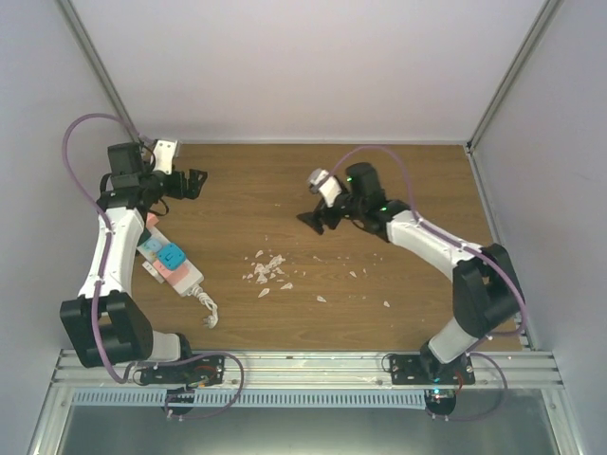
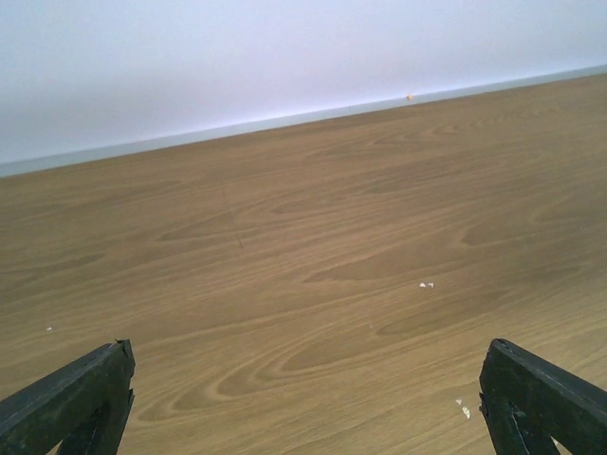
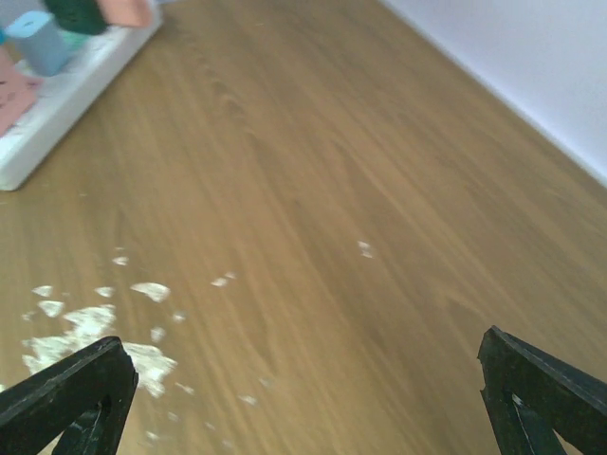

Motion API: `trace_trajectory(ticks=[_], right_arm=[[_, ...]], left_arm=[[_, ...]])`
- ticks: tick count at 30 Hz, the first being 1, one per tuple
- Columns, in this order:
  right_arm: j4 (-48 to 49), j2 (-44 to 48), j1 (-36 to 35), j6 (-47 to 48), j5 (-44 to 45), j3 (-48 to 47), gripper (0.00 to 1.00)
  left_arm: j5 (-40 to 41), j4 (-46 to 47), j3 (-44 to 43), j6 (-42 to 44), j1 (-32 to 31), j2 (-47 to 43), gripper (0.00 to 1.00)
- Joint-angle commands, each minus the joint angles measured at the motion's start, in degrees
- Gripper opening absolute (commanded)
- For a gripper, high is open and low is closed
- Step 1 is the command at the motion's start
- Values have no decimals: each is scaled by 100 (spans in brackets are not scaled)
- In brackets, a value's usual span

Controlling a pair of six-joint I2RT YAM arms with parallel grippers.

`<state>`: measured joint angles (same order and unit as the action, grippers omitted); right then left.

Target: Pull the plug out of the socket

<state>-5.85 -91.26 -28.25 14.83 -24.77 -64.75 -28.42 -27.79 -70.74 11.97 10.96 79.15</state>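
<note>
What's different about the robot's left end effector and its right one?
The black two-finger left end effector sits by the far-left corner, its camera seeing mostly bare wood. The black right end effector hangs mid-table, facing the white crumbs and the white power strip. Both are open, empty.

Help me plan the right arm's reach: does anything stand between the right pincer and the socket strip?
Nothing solid does. Between the right pincer and the socket there is only the wooden tabletop with a scatter of white crumbs, low and flat. The pincer's jaws stand open.
</note>
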Motion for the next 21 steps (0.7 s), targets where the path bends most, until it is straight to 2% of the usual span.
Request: trace_trajectory(ticks=[1, 10, 14, 21], right_arm=[[229, -447, -842, -171, 421, -260, 100], [266, -1673, -2477, -408, 1000, -1026, 100], [288, -2159, -2955, -510, 1196, -1432, 100], [395, -2748, -3560, -680, 1432, -1992, 100]], left_arm=[[-4, 101, 99, -171, -21, -286, 99], [-6, 283, 313, -378, 22, -637, 99], [122, 391, 419, -558, 88, -766, 99], [-127, 601, 641, -761, 368, -1100, 99]])
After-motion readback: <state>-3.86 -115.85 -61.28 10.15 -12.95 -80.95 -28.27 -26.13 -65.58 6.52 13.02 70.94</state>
